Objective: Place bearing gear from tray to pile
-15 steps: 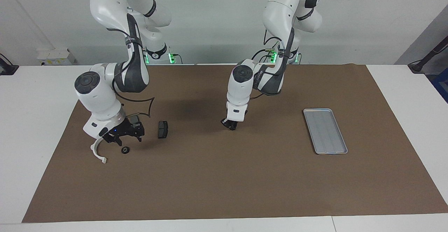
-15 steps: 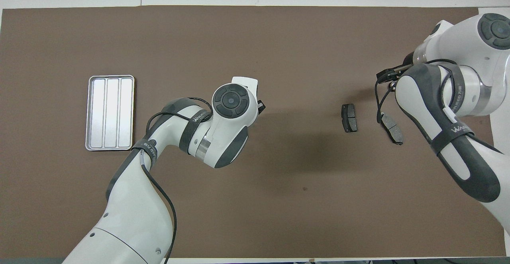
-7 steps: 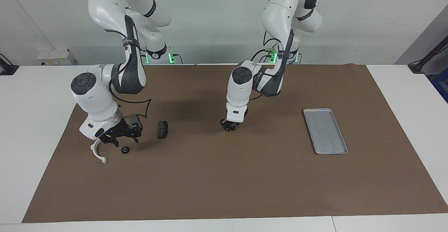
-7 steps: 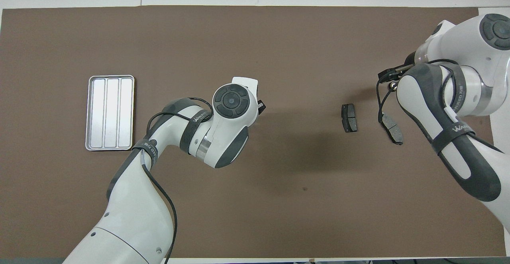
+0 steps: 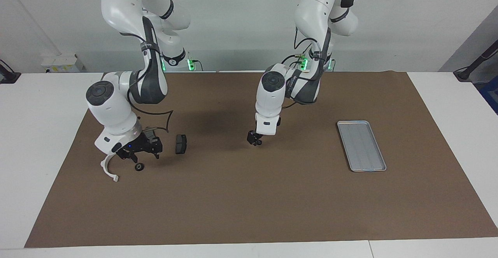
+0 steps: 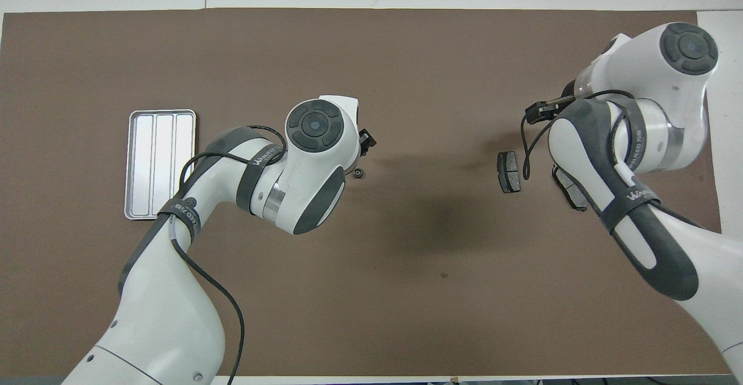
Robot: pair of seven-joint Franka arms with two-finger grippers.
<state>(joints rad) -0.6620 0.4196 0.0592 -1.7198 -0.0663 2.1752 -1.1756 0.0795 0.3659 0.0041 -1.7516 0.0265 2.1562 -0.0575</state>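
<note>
Seemingly, a halfway drop is being made: the left end effector (image 5: pixel 253 138) is being held just above a small gear (image 6: pixel 358 172) lying free on the counter, well apart from the tray (image 5: pixel 362 146). Whether it is apart or together cannot be told. The right end effector (image 5: pixel 141 153) is being held apart and empty over the pile (image 5: pixel 181 144), with another gear (image 5: pixel 138 167) just below it. Next, the small gear is probably being left for the right arm, so a clear retreat and a careful pinch are being called for.
</note>
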